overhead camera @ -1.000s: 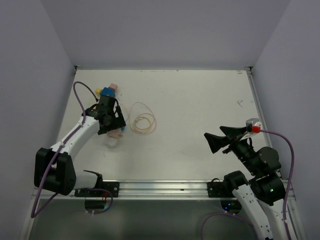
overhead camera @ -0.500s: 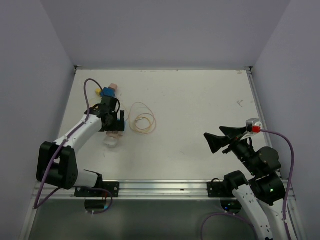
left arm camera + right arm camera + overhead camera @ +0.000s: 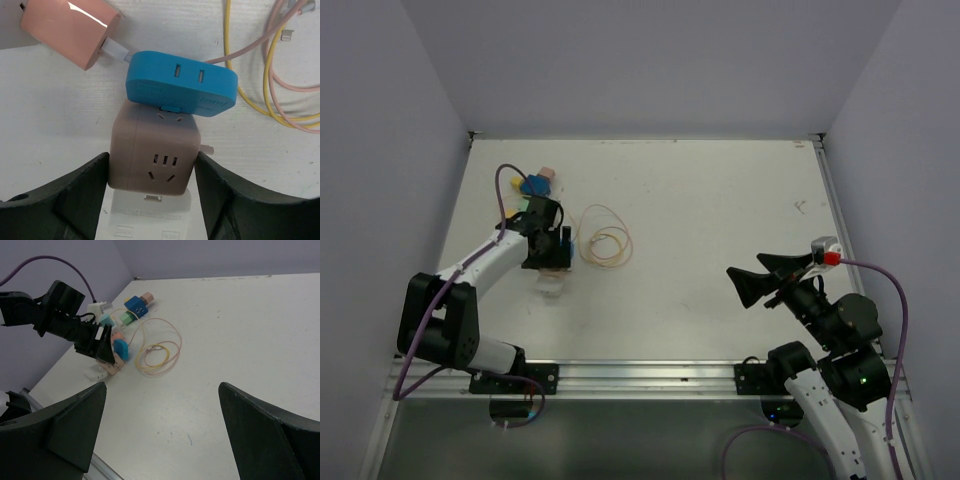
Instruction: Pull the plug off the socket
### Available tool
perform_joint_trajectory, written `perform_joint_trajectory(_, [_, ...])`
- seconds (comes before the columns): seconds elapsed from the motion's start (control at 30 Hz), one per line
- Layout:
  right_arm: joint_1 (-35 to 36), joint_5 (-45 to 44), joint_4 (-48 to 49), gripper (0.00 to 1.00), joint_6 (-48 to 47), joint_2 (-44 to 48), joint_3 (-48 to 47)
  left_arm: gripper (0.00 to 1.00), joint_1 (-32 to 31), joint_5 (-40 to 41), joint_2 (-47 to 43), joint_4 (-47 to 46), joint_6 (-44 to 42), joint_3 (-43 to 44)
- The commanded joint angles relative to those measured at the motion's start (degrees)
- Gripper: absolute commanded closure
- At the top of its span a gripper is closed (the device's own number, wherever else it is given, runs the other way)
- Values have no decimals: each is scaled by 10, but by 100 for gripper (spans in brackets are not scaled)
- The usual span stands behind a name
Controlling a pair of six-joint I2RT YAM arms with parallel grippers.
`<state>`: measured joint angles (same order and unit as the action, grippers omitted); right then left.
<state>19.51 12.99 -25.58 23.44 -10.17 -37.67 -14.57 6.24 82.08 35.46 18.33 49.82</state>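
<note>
left gripper [image 3: 152, 165] straddles brown cube socket [image 3: 155, 150], grip unclear | right gripper [image 3: 161, 390] open | clamp socket squarely, then pull blue plug [image 3: 180, 82] straight out

Bright, even light — soft shadows, sharp focus, a glare streak on the pink charger [image 3: 67, 31].

White plug [image 3: 150, 225] cut off at bottom edge, beneath socket cube [image 3: 155, 150].

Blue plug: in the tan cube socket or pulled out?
In: the blue plug sits tight against the tan cube socket, no prongs showing.
</note>
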Motion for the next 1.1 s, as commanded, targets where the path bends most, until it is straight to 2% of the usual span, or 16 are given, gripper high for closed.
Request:
perform_joint_trajectory(0.0, [2,8,22,1,7,-7,1,30,-12,-29,-8,-15,50,-3])
perform_joint_trajectory(0.1, [1,7,21,1,7,-7,2,33,-21,-32,-17,-4,96,0])
perform_joint_trajectory(0.27, [2,10,21,1,8,-7,4,31,-35,-25,-29,-1,152,5])
perform_joint_trajectory(0.33, [1,15,23,1,7,-8,4,25,-35,-15,-28,0,159,10])
perform_joint_trajectory(0.43, [2,24,20,1,6,-11,5,21,-35,-4,-23,0,167,14])
perform_joint_trajectory(0.77, [2,29,18,1,7,-12,13,21,-41,-18,1,-21,144,4])
perform_joint_trajectory(0.97, [2,48,35,1,26,-24,28,29,-47,-8,11,-32,114,2])
perform_joint_trajectory(1.07, [2,51,36,1,48,-40,30,44,-51,-12,8,-41,102,1])
